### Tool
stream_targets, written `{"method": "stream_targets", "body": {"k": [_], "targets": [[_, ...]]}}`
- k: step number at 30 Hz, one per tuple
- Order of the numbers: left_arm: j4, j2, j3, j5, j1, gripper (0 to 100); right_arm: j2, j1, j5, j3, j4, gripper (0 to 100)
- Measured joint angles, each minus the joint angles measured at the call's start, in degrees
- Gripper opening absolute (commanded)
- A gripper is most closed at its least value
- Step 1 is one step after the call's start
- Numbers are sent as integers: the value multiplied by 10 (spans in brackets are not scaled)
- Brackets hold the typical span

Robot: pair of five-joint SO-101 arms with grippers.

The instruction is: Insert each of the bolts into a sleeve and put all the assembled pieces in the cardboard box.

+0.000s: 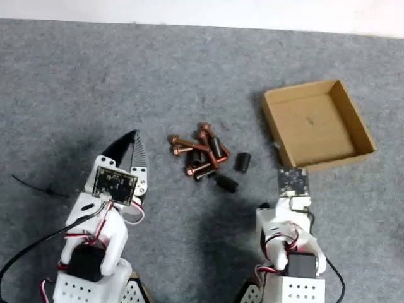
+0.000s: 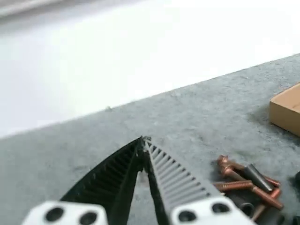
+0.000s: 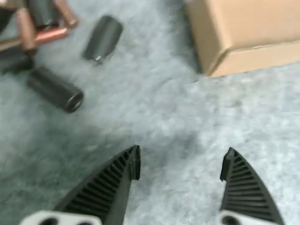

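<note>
Right claw (image 3: 180,164) spread, empty: centre over loose sleeve (image 3: 55,89) ahead of it, pinch across barrel. Left claw (image 2: 144,140) pressed together.

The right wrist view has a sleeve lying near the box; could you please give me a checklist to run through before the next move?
1. Right tool open: ok, jaws apart.
2. Left tool open: not ok, jaws shut.
3. Lone sleeve free to grasp: ok, it lies apart from the pile.
4. Bolts separated: not ok, heaped together.
5. Cardboard box ready: ok, open and empty.
6. Any bolt already sleeved: cannot tell.
</note>
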Motion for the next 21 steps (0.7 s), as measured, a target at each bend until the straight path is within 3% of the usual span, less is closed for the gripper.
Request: {"method": "stream_targets", "body": {"k": [7, 10, 14, 21], "targets": [[-22, 0, 50, 22, 5, 5, 0, 80, 52, -1, -70, 266], [-22, 0, 50, 24, 0, 5, 8, 79, 33, -47, -95, 266], [-22, 0, 50, 24, -21, 5, 111, 14, 9, -127, -114, 266], [-22, 0, 50, 24, -20, 5, 450, -77, -66, -287, -199, 266]]}}
